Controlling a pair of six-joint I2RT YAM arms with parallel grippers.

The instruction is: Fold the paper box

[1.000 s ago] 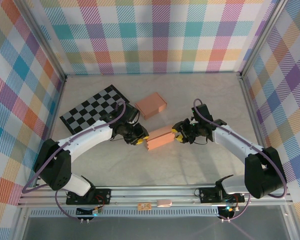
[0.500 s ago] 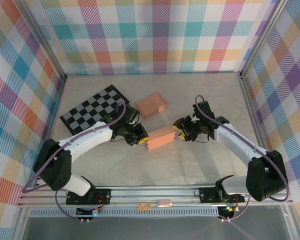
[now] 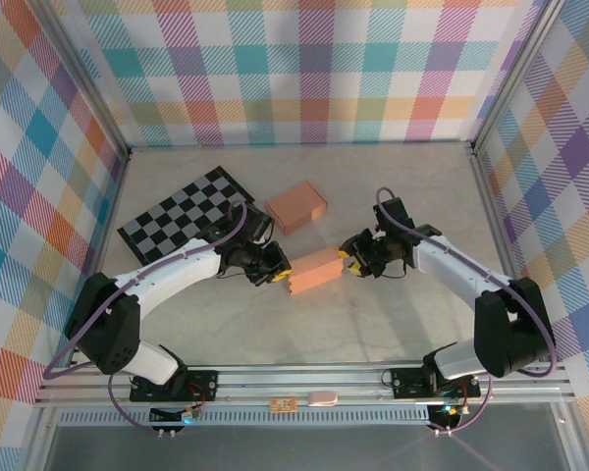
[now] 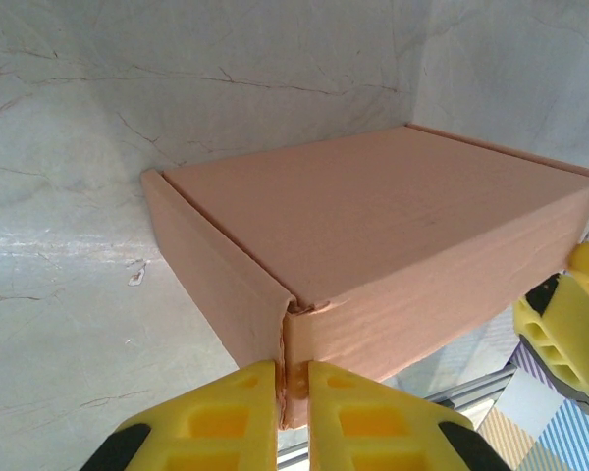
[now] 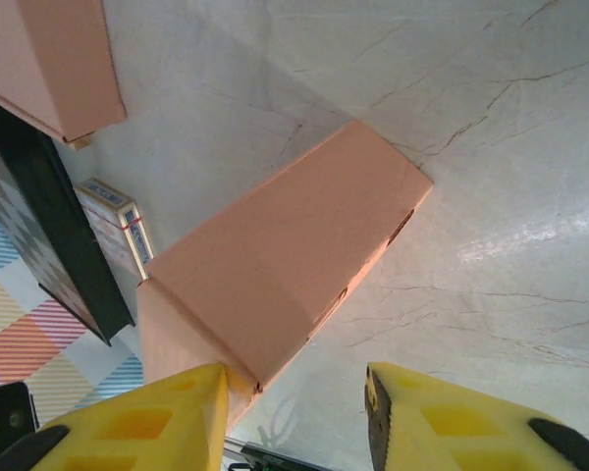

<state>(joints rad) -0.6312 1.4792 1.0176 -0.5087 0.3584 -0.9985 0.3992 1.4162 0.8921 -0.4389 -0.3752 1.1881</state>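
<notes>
Paper box (image 4: 373, 226) corner in closed left tool (image 4: 293, 381); right tool (image 5: 293, 385) ajar

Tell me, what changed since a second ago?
The left pincer squeezed shut on a corner of the near box. The right pincer, open at the other end, shifted slightly toward the back wall. That box, the far box and the checkerboard stayed put.

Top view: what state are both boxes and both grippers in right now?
near box, closed, tilted up on its side
far box, closed, apart from both grippers
left gripper, fingers shut on near box's corner
right gripper, fingers open, at near box's end
</notes>
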